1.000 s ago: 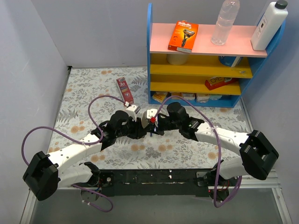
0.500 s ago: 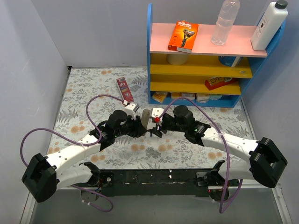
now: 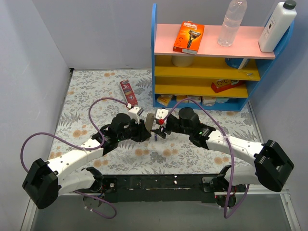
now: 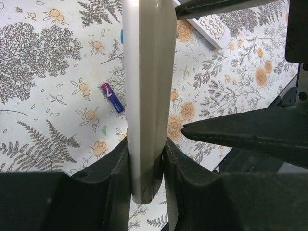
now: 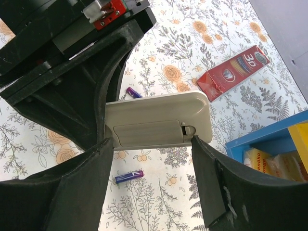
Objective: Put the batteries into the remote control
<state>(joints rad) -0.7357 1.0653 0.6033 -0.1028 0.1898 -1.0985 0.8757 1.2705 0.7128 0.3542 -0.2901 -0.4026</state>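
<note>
Remote: long cream plastic remote control, held up off the floral-print worktop, over its middle, approx halfway btwn near and far edges.
Left hand: the left hand is clamped on the remote's near end, one finger on each side of its thin profile.
Right hand: the right hand is empty, fingers spread fairly wide. Its tips sit at the two ends of the ribbed battery cover, one right by the notch. Touching or just short, can't tell.
Cover: looks shut, so prob nothing can go in yet.
Batteries: two slim blue-purple cylinder batteries lie loose on the worktop under the remote, one nearer the right wrist camera, one past the remote. Both are well clear of either hand and one can be picked out in the top view.
Key relation: the remote's long axis runs straight out from the left hand and along the line btwn the right hand's two fingers, so the cover is bracketed lengthwise. The batteries are below the right hand. The nearer one lies roughly parallel w/ the remote.
Nearer arm: the right, the only free one.
Step, my read: get the cover off first, then drop to a battery.
Other: flat red carton toward the far edge.
</note>
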